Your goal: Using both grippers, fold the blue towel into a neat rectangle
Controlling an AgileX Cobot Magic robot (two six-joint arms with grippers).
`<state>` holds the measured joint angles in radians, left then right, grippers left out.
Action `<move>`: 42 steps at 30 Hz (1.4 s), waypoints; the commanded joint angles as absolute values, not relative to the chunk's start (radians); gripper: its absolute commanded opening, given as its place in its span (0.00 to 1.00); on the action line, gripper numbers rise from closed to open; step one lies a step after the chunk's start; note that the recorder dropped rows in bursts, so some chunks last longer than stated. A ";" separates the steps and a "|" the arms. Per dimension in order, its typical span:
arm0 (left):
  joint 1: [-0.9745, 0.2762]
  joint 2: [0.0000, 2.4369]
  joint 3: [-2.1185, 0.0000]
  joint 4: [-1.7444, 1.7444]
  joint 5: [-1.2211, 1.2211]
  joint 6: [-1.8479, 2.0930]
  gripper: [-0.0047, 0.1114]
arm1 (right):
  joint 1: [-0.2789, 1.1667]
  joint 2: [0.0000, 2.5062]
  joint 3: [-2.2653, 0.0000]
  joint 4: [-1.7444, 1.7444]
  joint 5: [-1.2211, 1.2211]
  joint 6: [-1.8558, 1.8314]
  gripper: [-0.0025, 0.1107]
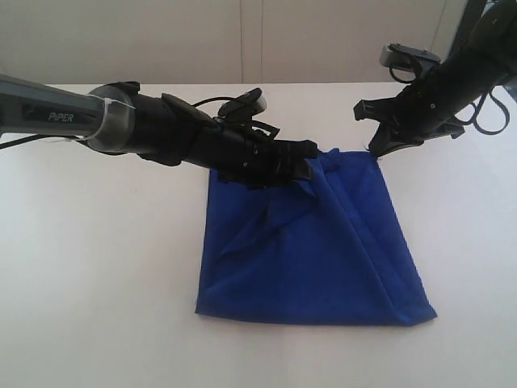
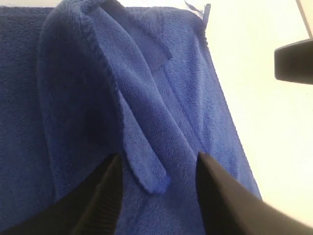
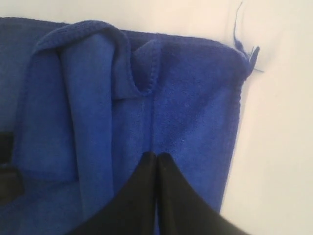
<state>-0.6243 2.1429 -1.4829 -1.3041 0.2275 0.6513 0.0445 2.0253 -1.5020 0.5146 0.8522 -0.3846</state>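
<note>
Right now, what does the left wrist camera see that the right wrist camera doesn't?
Only the left wrist view shows the left gripper up close, its narrow black fingers spread open either side of a loose folded flap. Only the right wrist view shows the right gripper up close, black fingers shut together over the cloth. Both show the soft royal-blue microfibre towel, rumpled, with a stitched edge, on the plain white table.

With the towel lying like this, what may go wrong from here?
The open fingers of the left gripper straddle a loose flap of the blue towel; pulling away may drag it. The raised creases may stay, spoiling the rectangle. The corner's loose thread might snag on the shut right gripper.
</note>
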 commanded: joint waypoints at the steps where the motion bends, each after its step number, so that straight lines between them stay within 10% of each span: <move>1: -0.629 2.144 -1.490 -1.319 0.250 0.657 0.45 | 0.039 2.013 -1.495 0.510 0.847 -0.383 0.02; 17: -0.629 2.161 -1.490 -1.284 0.252 0.653 0.44 | 0.039 2.013 -1.495 0.510 0.847 -0.383 0.02; 30: -0.626 2.167 -1.490 -1.283 0.238 0.653 0.04 | 0.039 2.013 -1.495 0.510 0.845 -0.383 0.02; 42: -0.458 2.031 -1.490 -1.075 0.330 0.651 0.04 | 0.043 2.044 -1.495 0.686 0.708 -0.391 0.02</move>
